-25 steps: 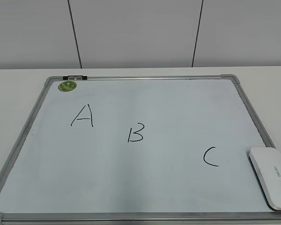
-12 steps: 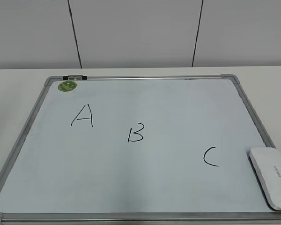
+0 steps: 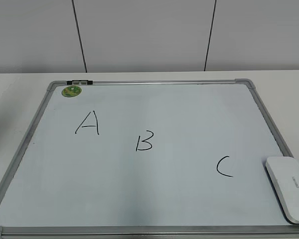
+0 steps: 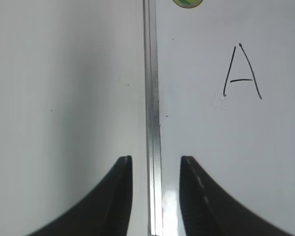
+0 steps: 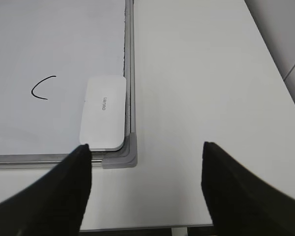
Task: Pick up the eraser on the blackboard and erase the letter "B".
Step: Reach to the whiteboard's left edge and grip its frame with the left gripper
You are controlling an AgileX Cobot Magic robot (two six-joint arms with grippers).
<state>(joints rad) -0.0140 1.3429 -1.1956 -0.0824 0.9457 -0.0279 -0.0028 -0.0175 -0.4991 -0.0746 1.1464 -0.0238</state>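
The blackboard [image 3: 154, 194] is a white dry-erase board with a grey frame, lying flat on the table. The letter "B" [image 3: 144, 141] stands near its middle, between a black "A" [image 3: 88, 123] and a black "C" [image 3: 224, 167]. A white rounded block lies in the board's near right corner; it also shows in the right wrist view [image 5: 104, 112]. My right gripper [image 5: 146, 147] is open, hovering above the bare table just right of that corner. My left gripper [image 4: 156, 160] is open above the board's left frame rail [image 4: 151, 98]. Neither gripper shows in the exterior view.
A round green eraser [image 3: 72, 91] sits in the board's far left corner, next to a small clip [image 3: 79, 81] on the frame. The white table [image 5: 201, 88] extends right of the board to its edge. A grey panelled wall stands behind.
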